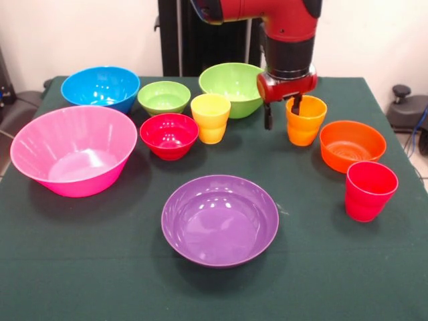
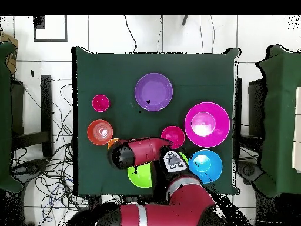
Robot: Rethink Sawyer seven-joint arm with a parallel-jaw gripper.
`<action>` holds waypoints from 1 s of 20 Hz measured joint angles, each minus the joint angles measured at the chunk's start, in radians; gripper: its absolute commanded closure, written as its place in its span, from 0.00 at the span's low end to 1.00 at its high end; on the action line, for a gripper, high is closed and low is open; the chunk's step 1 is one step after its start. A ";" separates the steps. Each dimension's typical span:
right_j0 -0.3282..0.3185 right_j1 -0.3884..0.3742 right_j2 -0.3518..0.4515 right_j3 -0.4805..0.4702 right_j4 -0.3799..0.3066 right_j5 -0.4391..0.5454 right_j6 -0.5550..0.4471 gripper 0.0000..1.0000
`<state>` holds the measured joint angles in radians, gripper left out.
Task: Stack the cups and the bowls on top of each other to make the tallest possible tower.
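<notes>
Front view: gripper (image 1: 281, 114) is down at the orange cup (image 1: 305, 120), fingers spread, 1 finger (image 1: 268, 116) outside the cup's left wall, the other dipping inside the rim. Cup stands upright on the green table (image 1: 80, 267), not lifted, not clamped as far as I can see. Orange bowl (image 1: 352, 145) sits just right of it, red cup (image 1: 370, 190) in front of that bowl. Yellow cup (image 1: 210, 118) is left of the gripper, with the red bowl (image 1: 169, 136) beside it and the small green bowl (image 1: 164, 97) behind. Large lime bowl (image 1: 233, 88) is at the back, partly behind the arm. Blue bowl (image 1: 101, 87) back left, big pink bowl (image 1: 73, 150) front left. Purple bowl (image 1: 220, 220) sits alone at front centre, empty. No tower, nothing stacked; all 10 pieces separate.

Overhead view: arm (image 2: 138, 152) covers the gripper and most of the orange cup (image 2: 112, 142), only a sliver shows. Purple bowl (image 2: 154, 92) well apart from the rest, red cup (image 2: 100, 103) and orange bowl (image 2: 100, 132) on the left, pink bowl (image 2: 207, 124) and blue bowl (image 2: 206, 166) on the right, lime bowl (image 2: 139, 176) half under the arm
</notes>
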<state>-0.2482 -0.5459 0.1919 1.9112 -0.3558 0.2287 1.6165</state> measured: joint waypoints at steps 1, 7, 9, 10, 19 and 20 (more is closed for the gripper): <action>-0.002 -0.005 0.003 0.002 0.001 0.000 0.000 0.00; -0.020 -0.038 0.022 0.006 0.005 0.000 0.000 0.00; -0.026 -0.042 0.025 0.006 0.005 0.000 0.000 0.00; -0.028 -0.043 0.024 0.006 0.005 0.000 0.000 0.00; -0.031 -0.025 0.024 0.006 0.005 0.000 0.000 0.00; -0.030 -0.021 0.024 0.006 0.005 0.000 0.000 0.00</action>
<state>-0.2779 -0.5665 0.2157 1.9172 -0.3508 0.2288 1.6165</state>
